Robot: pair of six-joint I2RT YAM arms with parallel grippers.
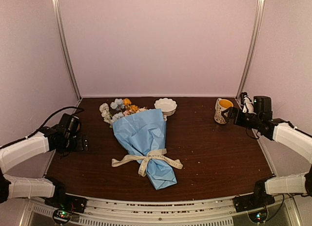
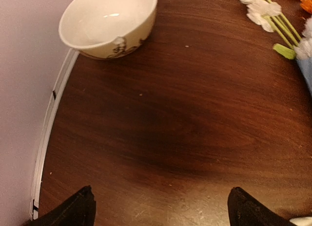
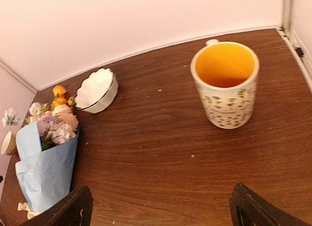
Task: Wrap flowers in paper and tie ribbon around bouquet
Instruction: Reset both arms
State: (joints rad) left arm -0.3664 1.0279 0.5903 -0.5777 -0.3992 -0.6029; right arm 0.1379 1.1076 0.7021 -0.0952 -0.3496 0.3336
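On the table (image 1: 219, 153), I saw the bouquet (image 1: 144, 136) lying tied with the ribbon (image 1: 146, 160); my left gripper (image 2: 161, 200) and right gripper (image 3: 161, 197) both gaped wide, holding nothing.

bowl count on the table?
2: scalloped white bowl at the back, right of the bouquet; patterned bowl by the left wall, not seen in the top view.

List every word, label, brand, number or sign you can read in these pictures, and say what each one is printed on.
No readable text anywhere.
On the mug: small dark marks around its side, a pattern, not legible as words.
On the ribbon: faint dark marks along it, too small to read.
On the bowl: dark scrollwork on its wall, decoration only, no letters.
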